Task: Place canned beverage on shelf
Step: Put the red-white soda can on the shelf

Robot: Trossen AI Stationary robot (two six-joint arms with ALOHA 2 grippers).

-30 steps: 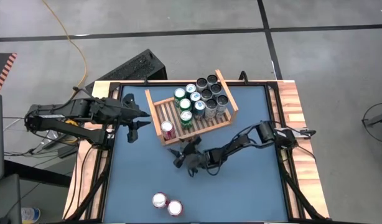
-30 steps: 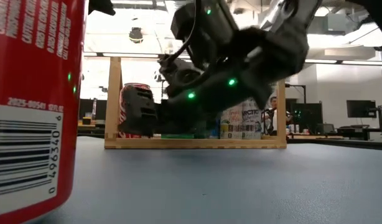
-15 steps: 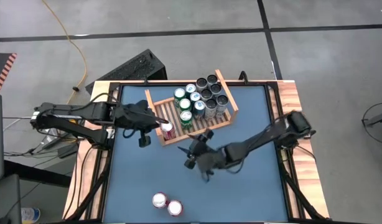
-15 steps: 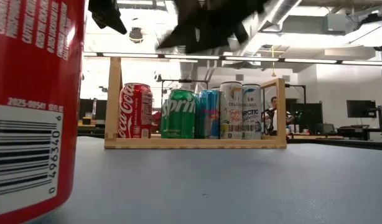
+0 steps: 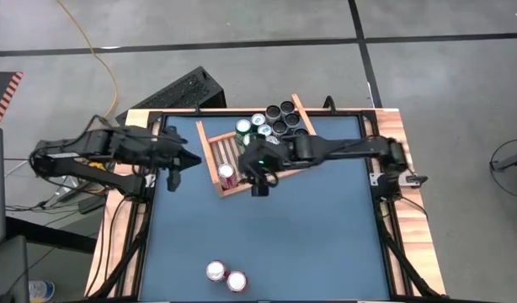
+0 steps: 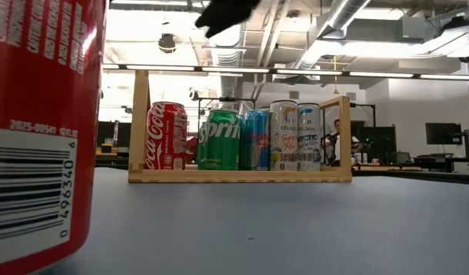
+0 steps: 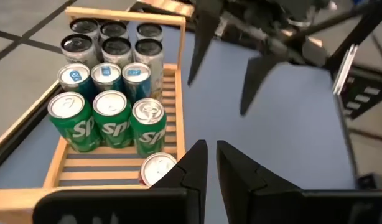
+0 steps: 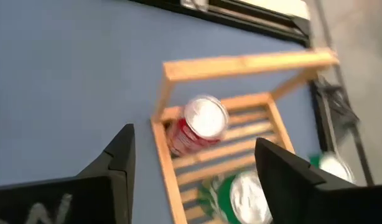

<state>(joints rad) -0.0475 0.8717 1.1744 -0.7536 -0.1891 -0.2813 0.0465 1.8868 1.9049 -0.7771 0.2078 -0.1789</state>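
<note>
The light-brown slatted wooden shelf (image 5: 257,147) sat on the far part of the blue table (image 5: 326,244), a red cola can (image 5: 227,174) upright in its near-left corner. The right gripper (image 5: 260,175) hovered spread and empty above it. The left gripper (image 5: 176,162), clenched on nothing, hung just left of the shelf.

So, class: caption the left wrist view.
Shelf holding thirteen upright cans, left pincer shut, right pincer open above.
</note>
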